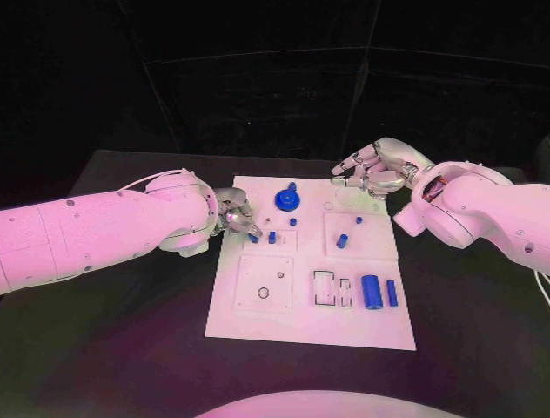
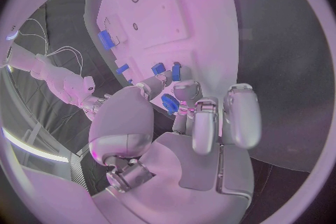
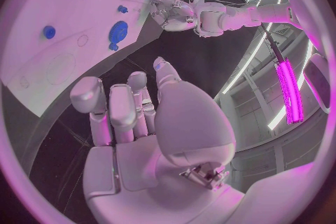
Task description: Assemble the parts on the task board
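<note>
Left hand (image 1: 237,217) at the task board's (image 1: 303,331) left edge, fingertips pinching a small blue part (image 1: 254,236). Blue round knob (image 1: 286,200) stands near the board's far edge; blue cylinder (image 1: 371,292) lies toward its right. Right hand (image 1: 373,170) hovers beyond the far-right corner, fingers apart, holding nothing.

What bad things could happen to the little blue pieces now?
1. The left robot hand sits at the edge of the task board, right by a small blue piece. A clumsy push might knock it out of place.
2. Two blue cylinders lie on their sides near the board's other edge. A bump to the board could perhaps roll them off.
3. The right robot hand hovers by the far corner, close to the round blue part, and could brush it.
</note>
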`<state>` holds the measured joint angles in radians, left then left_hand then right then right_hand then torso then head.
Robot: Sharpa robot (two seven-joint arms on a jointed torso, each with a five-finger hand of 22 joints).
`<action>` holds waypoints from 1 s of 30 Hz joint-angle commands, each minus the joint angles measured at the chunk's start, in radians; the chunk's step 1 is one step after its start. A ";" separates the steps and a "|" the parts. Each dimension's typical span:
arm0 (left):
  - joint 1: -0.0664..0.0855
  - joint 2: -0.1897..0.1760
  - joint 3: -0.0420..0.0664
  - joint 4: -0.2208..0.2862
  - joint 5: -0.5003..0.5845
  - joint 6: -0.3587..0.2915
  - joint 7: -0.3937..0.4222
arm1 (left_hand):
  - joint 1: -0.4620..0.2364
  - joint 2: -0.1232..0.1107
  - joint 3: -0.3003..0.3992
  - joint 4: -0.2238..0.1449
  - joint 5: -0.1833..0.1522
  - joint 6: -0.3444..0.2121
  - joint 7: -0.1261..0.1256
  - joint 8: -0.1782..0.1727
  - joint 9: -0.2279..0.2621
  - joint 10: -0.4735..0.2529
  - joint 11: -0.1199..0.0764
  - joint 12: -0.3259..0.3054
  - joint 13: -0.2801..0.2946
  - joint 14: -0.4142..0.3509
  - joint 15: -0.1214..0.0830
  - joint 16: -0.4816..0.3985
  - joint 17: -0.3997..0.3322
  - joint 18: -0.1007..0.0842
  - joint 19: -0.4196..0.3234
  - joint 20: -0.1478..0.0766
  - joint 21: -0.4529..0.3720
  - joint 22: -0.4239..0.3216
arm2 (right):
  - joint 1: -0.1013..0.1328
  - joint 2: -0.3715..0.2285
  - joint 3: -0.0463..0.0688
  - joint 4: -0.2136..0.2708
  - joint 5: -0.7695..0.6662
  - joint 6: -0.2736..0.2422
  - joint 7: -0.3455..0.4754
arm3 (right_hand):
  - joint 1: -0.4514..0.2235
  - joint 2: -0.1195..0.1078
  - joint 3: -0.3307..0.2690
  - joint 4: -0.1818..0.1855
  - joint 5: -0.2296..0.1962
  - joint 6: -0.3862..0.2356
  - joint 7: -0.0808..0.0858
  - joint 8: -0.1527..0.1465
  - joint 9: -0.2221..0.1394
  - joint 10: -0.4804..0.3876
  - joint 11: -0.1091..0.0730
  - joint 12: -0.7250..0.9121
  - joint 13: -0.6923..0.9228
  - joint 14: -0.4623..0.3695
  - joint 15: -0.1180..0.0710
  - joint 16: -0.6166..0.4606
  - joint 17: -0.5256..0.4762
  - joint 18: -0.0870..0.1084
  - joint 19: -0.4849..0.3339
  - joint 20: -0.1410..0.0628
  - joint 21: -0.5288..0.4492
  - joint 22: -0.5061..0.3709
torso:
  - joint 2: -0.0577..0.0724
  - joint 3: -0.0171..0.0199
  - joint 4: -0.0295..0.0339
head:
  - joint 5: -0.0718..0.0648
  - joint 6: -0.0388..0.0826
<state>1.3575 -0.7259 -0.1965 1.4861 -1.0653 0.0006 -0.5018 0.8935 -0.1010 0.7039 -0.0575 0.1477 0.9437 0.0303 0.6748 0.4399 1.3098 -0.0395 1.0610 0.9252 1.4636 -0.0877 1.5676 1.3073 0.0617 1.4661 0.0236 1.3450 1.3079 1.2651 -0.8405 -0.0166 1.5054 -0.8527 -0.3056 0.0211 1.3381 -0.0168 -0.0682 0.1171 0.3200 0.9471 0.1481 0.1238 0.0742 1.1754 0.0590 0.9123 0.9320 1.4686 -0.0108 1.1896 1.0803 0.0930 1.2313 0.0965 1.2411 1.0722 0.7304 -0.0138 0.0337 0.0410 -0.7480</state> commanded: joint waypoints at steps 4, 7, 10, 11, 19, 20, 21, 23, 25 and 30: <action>-0.001 -0.004 -0.001 0.008 -0.002 0.015 -0.002 | -0.023 -0.013 -0.011 0.007 -0.004 0.014 -0.003 0.008 -0.005 0.016 -0.002 0.012 0.012 0.107 -0.009 0.003 0.263 -0.003 0.020 -0.009 0.004 0.027 | 0.002 0.000 0.001 0.001 -0.001 0.003 0.006 | 0.000 0.006 -0.004 0.000 0.007 -0.007 0.000 0.007 -0.001 -0.005 0.001 -0.002 -0.001 0.000 -0.004 -0.006 -0.001 0.020 -0.003 0.000 -0.003 -0.001 | 0.000 -0.0002 0.0002 | -0.002 -0.001; -0.001 -0.006 -0.001 0.011 -0.002 0.014 -0.002 | -0.031 -0.019 -0.017 0.010 -0.004 0.017 -0.004 0.008 -0.008 0.018 -0.003 0.015 0.014 0.107 -0.009 0.003 0.263 -0.003 0.020 -0.010 0.004 0.027 | 0.002 0.000 0.001 0.001 -0.001 0.003 0.006 | 0.000 0.006 -0.004 0.000 0.007 -0.007 0.000 0.007 -0.001 -0.005 0.001 -0.002 -0.001 0.000 -0.004 -0.006 -0.001 0.020 -0.003 0.000 -0.003 -0.001 | 0.000 -0.0007 0.0011 | -0.002 -0.002; -0.001 -0.008 -0.001 0.016 -0.002 0.011 -0.001 | -0.045 -0.027 -0.027 0.017 -0.005 0.022 -0.004 0.007 -0.012 0.020 -0.003 0.017 0.016 0.107 -0.010 0.003 0.263 -0.004 0.021 -0.010 0.005 0.029 | 0.002 0.002 0.001 0.000 -0.001 0.004 0.006 | 0.000 0.006 -0.004 0.000 0.007 -0.007 0.000 0.007 -0.001 -0.005 0.001 -0.002 -0.001 0.000 -0.004 -0.006 -0.001 0.020 -0.003 0.000 -0.003 -0.001 | -0.001 -0.0007 0.0009 | -0.002 -0.002; -0.001 -0.009 -0.001 0.017 -0.002 0.009 -0.001 | -0.048 -0.028 -0.030 0.019 -0.005 0.023 -0.005 0.007 -0.013 0.021 -0.003 0.019 0.018 0.107 -0.010 0.003 0.263 -0.004 0.021 -0.011 0.005 0.029 | 0.002 0.002 0.001 0.000 -0.001 0.004 0.006 | 0.000 0.006 -0.004 0.000 0.007 -0.007 0.000 0.007 -0.001 -0.005 0.001 -0.002 -0.001 0.000 -0.004 -0.006 -0.001 0.020 -0.003 0.000 -0.003 -0.001 | -0.001 -0.0006 0.0009 | -0.002 -0.002; 0.000 -0.017 0.000 0.024 -0.002 0.001 -0.001 | -0.060 -0.028 -0.038 0.029 -0.004 0.028 -0.005 0.007 -0.018 0.024 -0.004 0.022 0.022 0.107 -0.011 0.003 0.263 -0.005 0.023 -0.011 0.009 0.034 | 0.002 0.003 0.001 -0.002 -0.001 0.005 0.006 | 0.000 0.006 -0.004 0.000 0.007 -0.007 0.000 0.007 -0.001 -0.005 0.001 -0.002 -0.001 0.000 -0.004 -0.006 -0.001 0.020 -0.003 0.000 -0.003 -0.001 | -0.001 -0.0001 0.0009 | -0.002 -0.003; 0.000 -0.018 0.000 0.024 -0.002 -0.001 -0.001 | -0.062 -0.028 -0.039 0.030 -0.004 0.029 -0.005 0.006 -0.018 0.024 -0.004 0.023 0.023 0.107 -0.011 0.003 0.263 -0.005 0.023 -0.011 0.009 0.034 | 0.002 0.003 0.001 -0.002 -0.001 0.005 0.006 | 0.000 0.006 -0.004 0.000 0.007 -0.007 0.000 0.007 -0.001 -0.005 0.001 -0.002 -0.001 0.000 -0.004 -0.006 -0.001 0.020 -0.003 0.000 -0.003 -0.001 | -0.001 0.0000 0.0009 | -0.002 -0.003; 0.000 -0.019 0.000 0.024 -0.002 -0.002 -0.001 | -0.063 -0.027 -0.039 0.032 -0.004 0.029 -0.005 0.006 -0.019 0.025 -0.004 0.023 0.022 0.107 -0.011 0.003 0.263 -0.005 0.023 -0.011 0.009 0.034 | 0.002 0.003 0.001 -0.002 -0.001 0.005 0.006 | 0.000 0.006 -0.005 0.000 0.007 -0.008 0.000 0.007 -0.001 -0.005 0.001 -0.001 0.000 0.001 -0.004 -0.006 -0.001 0.020 -0.003 0.000 -0.004 -0.001 | 0.000 -0.0001 0.0010 | -0.003 -0.003; 0.000 -0.019 0.000 0.024 -0.002 -0.003 -0.001 | -0.065 -0.025 -0.040 0.034 -0.004 0.030 -0.006 0.006 -0.020 0.025 -0.004 0.023 0.023 0.107 -0.011 0.003 0.263 -0.005 0.024 -0.011 0.010 0.035 | 0.002 0.004 0.001 -0.002 -0.001 0.005 0.006 | 0.000 0.006 -0.005 0.000 0.007 -0.008 0.000 0.007 -0.001 -0.005 0.001 -0.001 0.000 0.001 -0.004 -0.006 -0.001 0.020 -0.003 0.000 -0.004 -0.001 | 0.000 -0.0002 0.0006 | -0.002 -0.003; 0.001 -0.020 0.000 0.024 -0.002 -0.004 -0.001 | -0.067 -0.023 -0.040 0.036 -0.003 0.031 -0.006 0.006 -0.021 0.026 -0.004 0.024 0.024 0.107 -0.011 0.003 0.263 -0.005 0.024 -0.012 0.010 0.036 | 0.002 0.004 0.001 -0.003 -0.001 0.005 0.006 | 0.000 0.006 -0.005 0.000 0.007 -0.008 0.000 0.007 -0.001 -0.005 0.001 -0.001 0.000 0.001 -0.004 -0.006 -0.001 0.020 -0.003 0.000 -0.004 -0.001 | 0.000 0.0000 -0.0002 | -0.003 -0.003; 0.002 -0.021 0.000 0.026 -0.002 -0.006 -0.001 | -0.071 -0.021 -0.041 0.040 -0.003 0.032 -0.006 0.006 -0.022 0.027 -0.004 0.025 0.026 0.107 -0.011 0.003 0.263 -0.006 0.024 -0.012 0.011 0.037 | 0.002 0.004 0.001 -0.003 -0.001 0.005 0.006 | 0.000 0.006 -0.005 0.000 0.007 -0.008 0.000 0.007 -0.001 -0.005 0.001 -0.001 0.000 0.001 -0.004 -0.006 -0.001 0.020 -0.003 0.000 -0.004 -0.001 | 0.000 0.0000 -0.0002 | -0.003 -0.004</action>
<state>1.3573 -0.7463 -0.1970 1.5090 -1.0651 0.0004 -0.5021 0.8326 -0.1247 0.6628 -0.0226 0.1478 0.9706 0.0248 0.6786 0.4187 1.3277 -0.0429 1.0803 0.9503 1.4671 -0.0912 1.5676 1.3073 0.0616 1.4660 0.0167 1.3505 1.3077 1.2651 -0.8372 -0.0167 1.5016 -0.8527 -0.3055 0.0213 1.3381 -0.0168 -0.0682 0.1171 0.3239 0.9471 0.1481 0.1238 0.0742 1.1754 0.0590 0.9123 0.9322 1.4686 -0.0108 1.1897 1.0804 0.0930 1.2314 0.0965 1.2411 1.0724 0.7298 -0.0139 0.0345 0.0381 -0.7519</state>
